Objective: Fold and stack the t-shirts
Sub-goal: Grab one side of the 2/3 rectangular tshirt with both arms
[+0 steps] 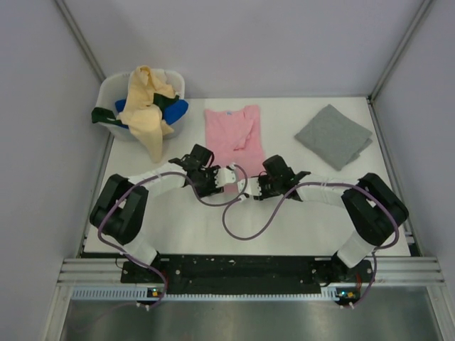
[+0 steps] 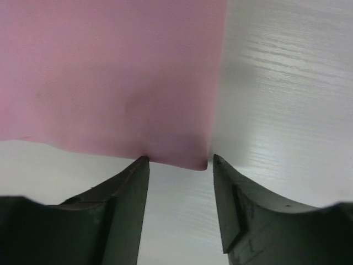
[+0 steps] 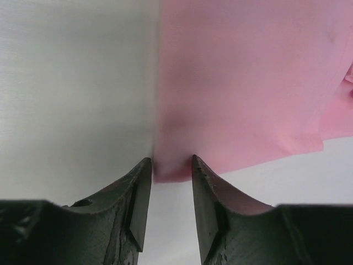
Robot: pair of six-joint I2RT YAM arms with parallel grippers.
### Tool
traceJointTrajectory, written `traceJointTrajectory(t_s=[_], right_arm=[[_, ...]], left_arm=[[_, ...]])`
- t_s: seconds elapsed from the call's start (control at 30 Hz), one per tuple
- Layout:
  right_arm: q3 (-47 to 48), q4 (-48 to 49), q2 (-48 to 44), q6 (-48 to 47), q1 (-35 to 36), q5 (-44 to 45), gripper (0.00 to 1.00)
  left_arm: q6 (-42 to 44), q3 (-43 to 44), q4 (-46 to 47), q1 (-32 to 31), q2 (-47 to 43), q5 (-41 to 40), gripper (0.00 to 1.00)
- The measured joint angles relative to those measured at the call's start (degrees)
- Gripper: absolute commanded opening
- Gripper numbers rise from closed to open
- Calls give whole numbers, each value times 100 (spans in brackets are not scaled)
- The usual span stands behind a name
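Note:
A light pink t-shirt (image 1: pixel 234 135) lies flat at the table's middle, folded into a narrow strip. My left gripper (image 1: pixel 226 177) is open at its near-left corner; in the left wrist view the pink corner (image 2: pixel 187 149) sits between the open gripper's (image 2: pixel 180 158) fingertips. My right gripper (image 1: pixel 261 182) is open at the near-right corner; in the right wrist view the pink corner (image 3: pixel 176 160) lies between the open gripper's (image 3: pixel 171 159) fingertips. A folded grey t-shirt (image 1: pixel 334 135) lies at the right. A pale yellow tee (image 1: pixel 148 106), a blue one (image 1: pixel 178 109) and a dark green one (image 1: pixel 102 115) hang in the tub.
The white plastic tub (image 1: pixel 110 89) stands at the table's far left corner. Grey walls close in the table on three sides. Purple cables (image 1: pixel 245 231) loop over the bare white table (image 1: pixel 185 220) between the arms.

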Motion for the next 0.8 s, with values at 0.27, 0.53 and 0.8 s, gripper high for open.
traceJointTrajectory(t_s=[0.27,0.53,0.8], right_arm=[[20,264,199,107,9,367,0],[2,-186,-116,520,155,498,0],[-234,-1325,-1808,1215,1309,892,0]], left_arm=[[-299,-11,251,-4,162,-304,0],[-581,24,-22,-52,-33,-85,0],[-660,155,-1421,-223,-1110,647,0]])
